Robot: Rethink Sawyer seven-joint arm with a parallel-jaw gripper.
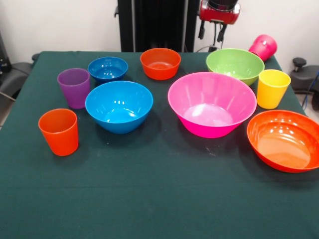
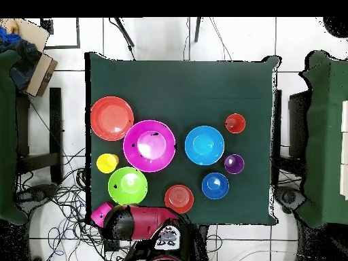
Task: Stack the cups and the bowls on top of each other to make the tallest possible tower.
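Note:
All cups and bowls stand apart on the green table (image 1: pixel 149 199), none stacked. The very large pink bowl (image 1: pixel 212 103) (image 2: pixel 149 145) is in the middle. Around it are the large orange bowl (image 1: pixel 285 140) (image 2: pixel 111 118), medium blue bowl (image 1: pixel 119 106) (image 2: pixel 204 145), lime green bowl (image 1: pixel 235 64) (image 2: pixel 128 185), small blue bowl (image 1: pixel 107 68) (image 2: pixel 215 185) and small orange bowl (image 1: pixel 160 63) (image 2: pixel 179 198). The orange cup (image 1: pixel 59 131), purple cup (image 1: pixel 74 87) and yellow cup (image 1: pixel 272 88) stand upright. The magenta cup (image 1: pixel 263 47) (image 2: pixel 102 213) is tilted at the table's far edge. My gripper (image 1: pixel 214 30) hangs at that edge, behind the green bowl, left of the magenta cup.
The robot's red arm (image 2: pixel 146 223) sits over the table edge by its base. Black chairs (image 1: pixel 12 74) stand beside the table, and cables (image 2: pixel 61 197) lie on the floor.

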